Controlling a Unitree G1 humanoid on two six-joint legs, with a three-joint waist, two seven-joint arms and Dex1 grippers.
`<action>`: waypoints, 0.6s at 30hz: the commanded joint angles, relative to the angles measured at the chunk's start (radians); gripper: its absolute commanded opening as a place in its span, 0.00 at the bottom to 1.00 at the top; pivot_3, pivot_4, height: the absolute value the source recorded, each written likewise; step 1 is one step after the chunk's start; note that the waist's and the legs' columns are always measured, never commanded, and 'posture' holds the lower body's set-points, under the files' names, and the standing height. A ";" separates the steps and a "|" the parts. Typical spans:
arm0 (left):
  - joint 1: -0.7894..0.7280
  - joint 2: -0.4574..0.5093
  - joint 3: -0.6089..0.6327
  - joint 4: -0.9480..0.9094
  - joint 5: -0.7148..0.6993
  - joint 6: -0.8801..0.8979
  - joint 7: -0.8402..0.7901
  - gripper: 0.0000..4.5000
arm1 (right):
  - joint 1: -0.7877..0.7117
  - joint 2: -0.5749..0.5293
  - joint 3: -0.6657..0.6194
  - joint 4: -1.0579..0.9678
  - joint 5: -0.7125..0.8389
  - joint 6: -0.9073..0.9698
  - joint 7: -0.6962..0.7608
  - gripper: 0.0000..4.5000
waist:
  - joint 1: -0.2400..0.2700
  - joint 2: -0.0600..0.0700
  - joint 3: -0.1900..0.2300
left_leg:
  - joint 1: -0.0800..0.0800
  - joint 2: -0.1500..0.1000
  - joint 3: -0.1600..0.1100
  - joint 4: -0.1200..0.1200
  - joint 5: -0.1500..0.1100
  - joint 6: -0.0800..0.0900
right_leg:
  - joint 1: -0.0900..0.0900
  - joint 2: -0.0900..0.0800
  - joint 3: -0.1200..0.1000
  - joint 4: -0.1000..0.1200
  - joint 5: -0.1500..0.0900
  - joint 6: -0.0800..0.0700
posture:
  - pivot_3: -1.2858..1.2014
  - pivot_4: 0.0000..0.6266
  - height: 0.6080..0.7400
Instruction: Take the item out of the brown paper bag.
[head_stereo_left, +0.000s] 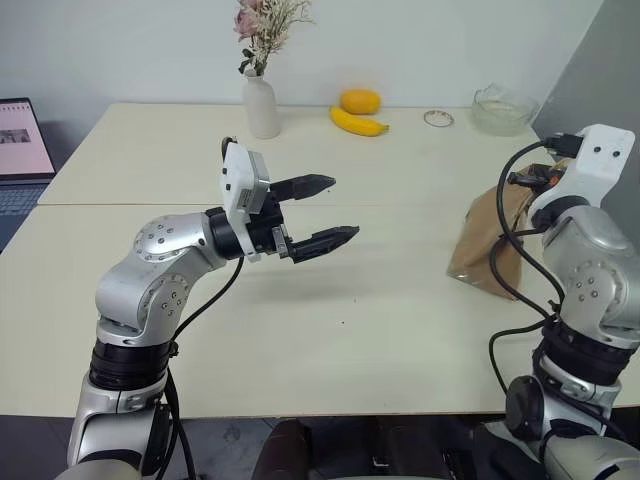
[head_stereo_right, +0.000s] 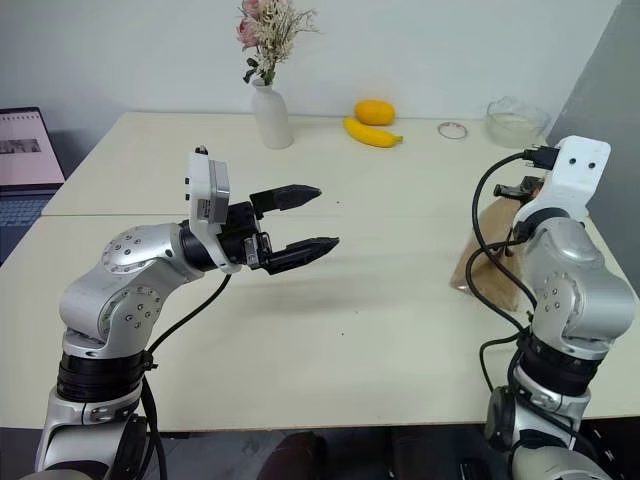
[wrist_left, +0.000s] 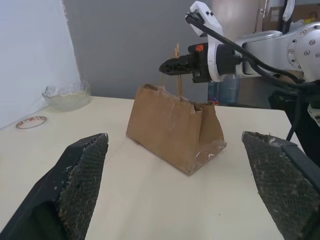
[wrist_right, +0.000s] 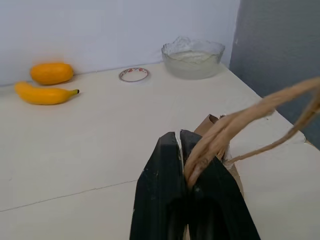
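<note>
Left gripper (head_stereo_left: 322, 213) nearest, jaws wide apart, empty, aimed at 3 o'clock toward the brown paper bag (wrist_left: 172, 127) by the table's (head_stereo_left: 330, 330) right edge. Right gripper (wrist_left: 167, 66) pinched tight on the bag's cord handle (wrist_right: 235, 125). Item unseen, presumably inside. Advice: lift the handle gently, keep the mouth open, steady the bag before reaching in.

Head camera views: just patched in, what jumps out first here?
The right gripper is shut on a cord handle of the brown paper bag, which sits near the table's right edge. The left gripper hangs wide open over the table's middle, pointing toward the bag. At the far side lie a banana and an orange fruit.
</note>
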 joint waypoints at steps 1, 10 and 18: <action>0.001 0.017 0.022 -0.036 -0.003 -0.006 0.010 1.00 | -0.067 -0.143 0.027 0.085 0.021 -0.049 0.140 0.01 | 0.000 0.000 0.000 | 0.000 0.000 0.000 0.000 0.000 0.000 | 0.000 0.000 0.000 0.000 0.000 0.000 | 0.52 0.24 1.00; 0.060 0.018 0.104 -0.119 -0.127 0.091 0.104 1.00 | -0.275 -0.448 0.303 0.494 -0.064 -0.363 0.556 0.01 | -0.016 0.002 0.002 | 0.000 0.000 0.003 0.000 0.000 0.000 | -0.001 0.000 0.001 -0.001 0.000 0.000 | 0.52 0.24 1.00; 0.134 0.021 0.142 -0.215 -0.202 0.143 0.194 1.00 | -0.501 -0.469 0.487 0.828 -0.181 -0.692 0.857 0.01 | -0.021 0.002 0.002 | 0.000 0.001 0.005 0.000 0.000 0.000 | -0.001 0.000 0.002 -0.001 0.001 -0.002 | 0.52 0.24 1.00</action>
